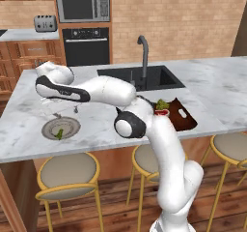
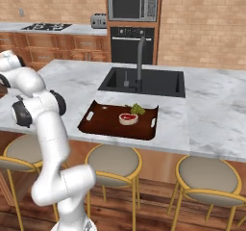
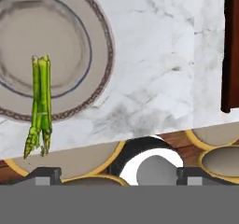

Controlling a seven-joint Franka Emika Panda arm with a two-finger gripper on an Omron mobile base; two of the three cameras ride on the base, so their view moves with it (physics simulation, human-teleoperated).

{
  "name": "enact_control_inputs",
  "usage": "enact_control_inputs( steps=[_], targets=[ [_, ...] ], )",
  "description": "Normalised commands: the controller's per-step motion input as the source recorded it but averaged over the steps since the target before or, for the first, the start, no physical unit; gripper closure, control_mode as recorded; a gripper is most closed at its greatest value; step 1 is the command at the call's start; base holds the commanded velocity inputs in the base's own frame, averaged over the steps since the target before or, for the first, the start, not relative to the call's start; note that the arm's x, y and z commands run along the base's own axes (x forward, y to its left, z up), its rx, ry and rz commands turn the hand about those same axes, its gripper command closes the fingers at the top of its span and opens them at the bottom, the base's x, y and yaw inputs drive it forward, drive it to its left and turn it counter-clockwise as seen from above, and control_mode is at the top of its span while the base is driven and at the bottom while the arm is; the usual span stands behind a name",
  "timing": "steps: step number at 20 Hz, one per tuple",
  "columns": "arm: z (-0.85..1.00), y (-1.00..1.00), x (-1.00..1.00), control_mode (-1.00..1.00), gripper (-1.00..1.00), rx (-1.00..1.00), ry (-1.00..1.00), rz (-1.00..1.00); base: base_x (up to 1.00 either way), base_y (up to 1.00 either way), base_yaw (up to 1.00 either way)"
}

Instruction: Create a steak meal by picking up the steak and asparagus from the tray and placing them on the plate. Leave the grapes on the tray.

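Asparagus (image 3: pixel 40 104), a slender bundle of bright green stalks, lies across the ringed rim of the round grey-beige plate (image 3: pixel 95 41) on veined white marble (image 3: pixel 158 59); the two-finger gripper (image 3: pixel 116 174) hangs spread, grasping nothing.

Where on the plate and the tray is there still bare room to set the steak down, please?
The round grey-beige ringed plate is mostly bare; the thin green asparagus bundle crosses one side of it and overhangs the rim. On the dark reddish-brown rectangular tray, the handle-side half is free; the far middle is crowded by the red white-rimmed steak and the yellow-green grapes.
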Motion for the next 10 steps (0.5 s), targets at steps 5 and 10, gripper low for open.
enact_control_inputs(
  steps=[5, 10],
  targets=[
    [0.32, -1.00, -0.79, -1.00, -1.00, 0.36, -0.22, 0.00, 0.00, 0.00, 0.00],
    [0.40, -1.00, -0.19, -1.00, -1.00, 0.30, -0.09, -0.08, 0.00, 0.00, 0.00]
  ],
)
